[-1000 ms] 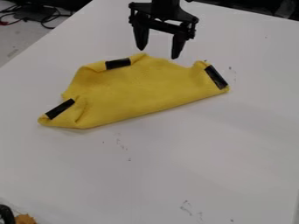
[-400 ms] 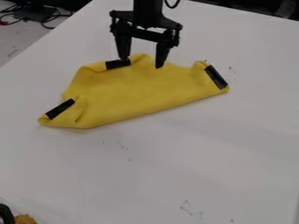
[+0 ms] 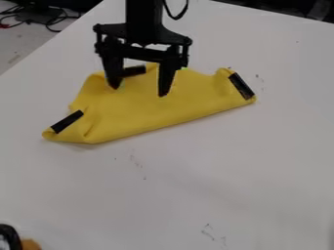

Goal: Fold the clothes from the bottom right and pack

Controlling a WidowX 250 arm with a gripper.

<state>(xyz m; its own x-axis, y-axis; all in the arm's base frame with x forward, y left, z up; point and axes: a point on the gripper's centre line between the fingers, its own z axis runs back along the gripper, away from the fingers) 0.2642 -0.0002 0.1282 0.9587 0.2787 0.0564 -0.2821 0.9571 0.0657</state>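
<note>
one cloth [image 3: 147, 110], yellow, lying on the table [image 3: 228, 171] in the upper left to middle of the view. soft, matt fabric. outline lopsided: long lower edge nearly straight, climbing to the right; upper edge wavy, with turned-over, puffy bits. a crease near the left corner, which narrows to a blunt tip.

three black strips on the cloth, all flat, straight-sided and slightly glossy. strip one [image 3: 67, 121] slants across the left corner. strip two [image 3: 135, 71] sits at the top edge, partly behind the pincer. strip three [image 3: 241, 86] slants along the right end.

one pincer [image 3: 139, 92], black, hard, two tapering fingers, spread well apart with nothing pinched between them. it hangs over the upper part of the cloth, tips down; whether they touch the fabric, cannot tell. one arm [image 3: 143, 17], black, enters from the top edge, with one thin looped cable [image 3: 176, 15] beside it.

table smooth, pale, with several small dark scuffs. bottom left corner: one black curved thing [image 3: 8, 233] and one orange thing [image 3: 30, 244], both cut by the edge. top left: tangled thin cords [image 3: 55, 19], too many crossings to count.
</note>
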